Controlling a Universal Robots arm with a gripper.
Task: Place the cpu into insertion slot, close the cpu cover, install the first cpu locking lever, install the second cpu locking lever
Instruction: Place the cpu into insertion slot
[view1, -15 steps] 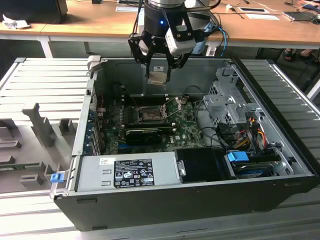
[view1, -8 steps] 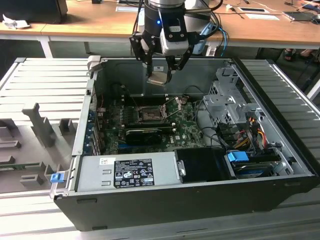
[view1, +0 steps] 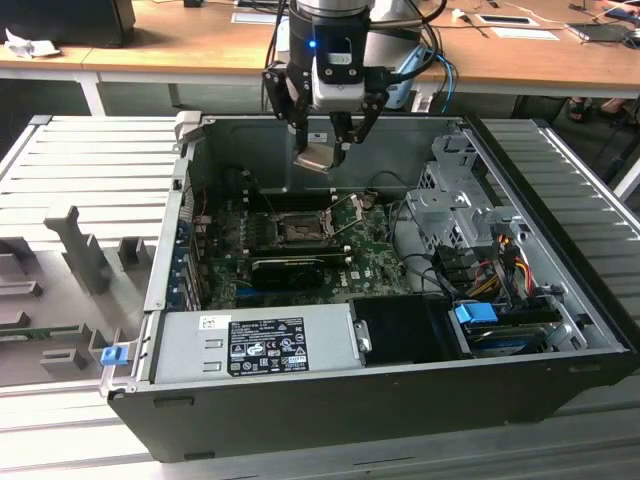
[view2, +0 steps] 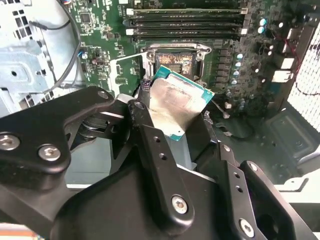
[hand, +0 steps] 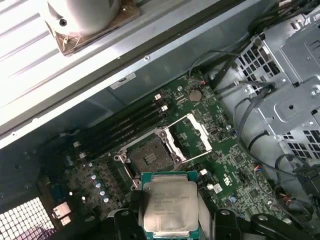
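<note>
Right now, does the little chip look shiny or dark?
In the second wrist view the cpu shows a pale, streaky sheen on its metal face; in the first wrist view it looks dull and evenly lit; in the exterior view it is a pale patch above the shadowed inside of the computer case.

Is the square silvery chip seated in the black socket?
No, the square silvery chip is held in the jaws above the empty black socket.

Wooden desk (view1: 160, 40) along back; ribbed grey metal platform (view1: 90, 150) spread underneath.
</note>
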